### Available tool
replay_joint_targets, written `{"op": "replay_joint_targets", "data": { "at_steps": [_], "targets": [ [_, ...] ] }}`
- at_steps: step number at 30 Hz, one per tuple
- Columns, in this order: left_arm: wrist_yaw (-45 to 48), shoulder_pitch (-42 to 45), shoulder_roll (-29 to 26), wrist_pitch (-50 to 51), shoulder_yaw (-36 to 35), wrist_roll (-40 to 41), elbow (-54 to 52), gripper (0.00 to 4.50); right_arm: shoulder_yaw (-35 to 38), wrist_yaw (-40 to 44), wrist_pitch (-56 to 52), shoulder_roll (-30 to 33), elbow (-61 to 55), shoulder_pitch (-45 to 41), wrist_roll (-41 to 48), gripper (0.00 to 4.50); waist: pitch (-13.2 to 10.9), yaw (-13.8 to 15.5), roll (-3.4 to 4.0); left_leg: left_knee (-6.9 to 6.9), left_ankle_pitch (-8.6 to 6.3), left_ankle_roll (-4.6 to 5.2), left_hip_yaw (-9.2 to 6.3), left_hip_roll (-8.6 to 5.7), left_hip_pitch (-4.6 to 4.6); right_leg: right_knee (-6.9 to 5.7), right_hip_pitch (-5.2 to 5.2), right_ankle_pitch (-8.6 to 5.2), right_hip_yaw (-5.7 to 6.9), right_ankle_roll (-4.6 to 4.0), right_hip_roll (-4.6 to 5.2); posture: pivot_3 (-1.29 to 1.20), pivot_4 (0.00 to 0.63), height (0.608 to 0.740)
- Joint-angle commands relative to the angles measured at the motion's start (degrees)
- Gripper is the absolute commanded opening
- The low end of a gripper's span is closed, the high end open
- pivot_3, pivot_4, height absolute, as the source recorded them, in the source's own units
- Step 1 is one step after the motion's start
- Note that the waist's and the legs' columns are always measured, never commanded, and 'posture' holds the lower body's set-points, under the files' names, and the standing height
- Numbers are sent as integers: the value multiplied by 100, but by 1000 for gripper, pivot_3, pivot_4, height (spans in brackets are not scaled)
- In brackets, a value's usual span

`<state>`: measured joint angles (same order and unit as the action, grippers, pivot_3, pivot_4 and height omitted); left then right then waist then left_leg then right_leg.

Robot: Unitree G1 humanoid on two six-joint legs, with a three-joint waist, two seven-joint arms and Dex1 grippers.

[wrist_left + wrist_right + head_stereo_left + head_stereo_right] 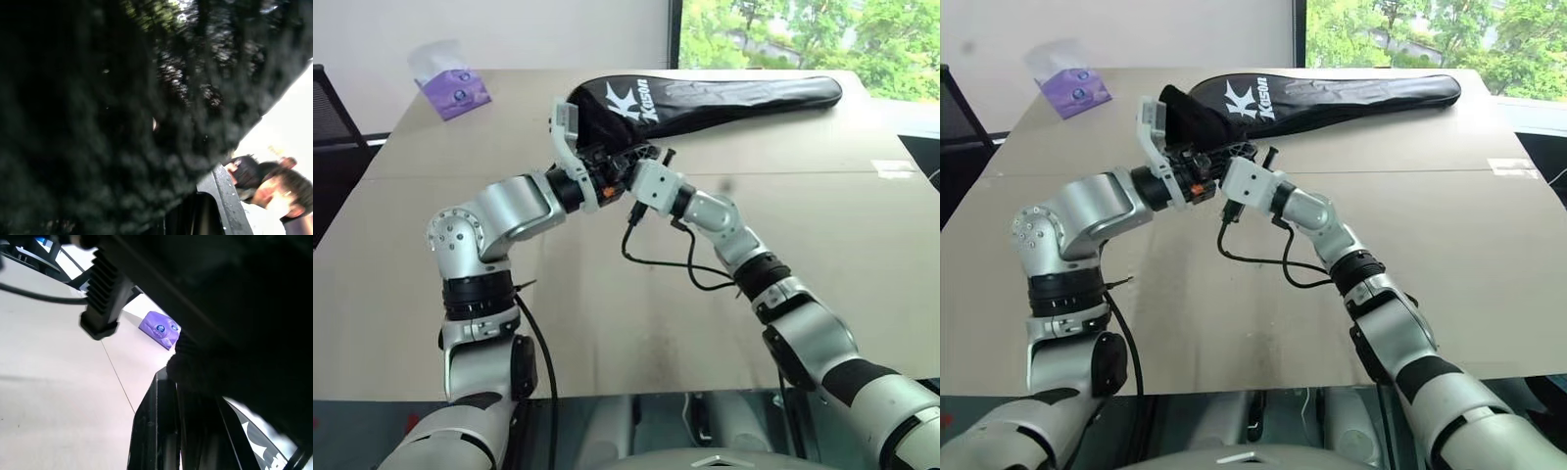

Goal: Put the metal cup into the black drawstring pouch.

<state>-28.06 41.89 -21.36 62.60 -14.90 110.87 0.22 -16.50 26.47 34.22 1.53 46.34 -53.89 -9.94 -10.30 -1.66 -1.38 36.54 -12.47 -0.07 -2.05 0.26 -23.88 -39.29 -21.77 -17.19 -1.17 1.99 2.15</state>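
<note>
Tan table [1489, 294] carries a long black racket cover [1351, 98] at its far side and a purple tissue pack [1075, 90] in the far left corner. Above its middle both grippers meet, lifted clear of the surface—the left gripper [1197, 147] and right gripper [1252, 157] are each pinched shut on the black drawstring pouch [1197, 117], bunched between them. Whether the metal cup sits inside is hidden—dark cloth covers both wrist views.

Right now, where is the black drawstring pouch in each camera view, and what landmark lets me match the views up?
Left eye view: the black drawstring pouch is upper centre, overlapping the racket cover.
Right eye view: upper centre-left, raised off the table.
Left wrist view: close up, dark cloth right before the camera.
Right wrist view: close up, dark cloth.
Shared landmark: the purple tissue pack, also in the right eye and right wrist views.
</note>
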Motion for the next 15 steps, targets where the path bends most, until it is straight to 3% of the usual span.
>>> {"op": "replay_joint_targets", "data": {
  "at_steps": [1, 8, 11, 15],
  "targets": [
    [-134, 94, 106, -207, 108, 213, 64, 0, 64, 80, 24, 79, -727, 111, 101, 62, 0, 24, 0, 4, 0, 0, 0, -1, -1, -4, 0, 0, 0, 0, -1, 0, 150, 740],
    [131, 121, -244, -276, 455, -327, 187, 0, -219, 660, -486, 408, -1625, 657, 14, 62, 0, 31, 0, 12, 0, -1, 2, -1, 4, -22, -1, 0, -7, 0, -10, 0, 150, 740],
    [318, -33, -421, -184, 609, -831, 235, 0, -326, 969, -890, 789, -2389, 1092, -89, 62, 0, 55, 0, 13, 0, 0, 3, -1, 3, -22, -2, 0, -6, 0, -11, 0, 150, 740],
    [498, -63, -296, -173, 730, -881, 99, 0, -462, 1661, -1697, 1460, -3686, 1911, -11, 62, 0, 125, 0, 19, 0, 0, -1, -3, 1, -21, 0, -1, -3, 0, -9, 0, 150, 740]
  ]
}}
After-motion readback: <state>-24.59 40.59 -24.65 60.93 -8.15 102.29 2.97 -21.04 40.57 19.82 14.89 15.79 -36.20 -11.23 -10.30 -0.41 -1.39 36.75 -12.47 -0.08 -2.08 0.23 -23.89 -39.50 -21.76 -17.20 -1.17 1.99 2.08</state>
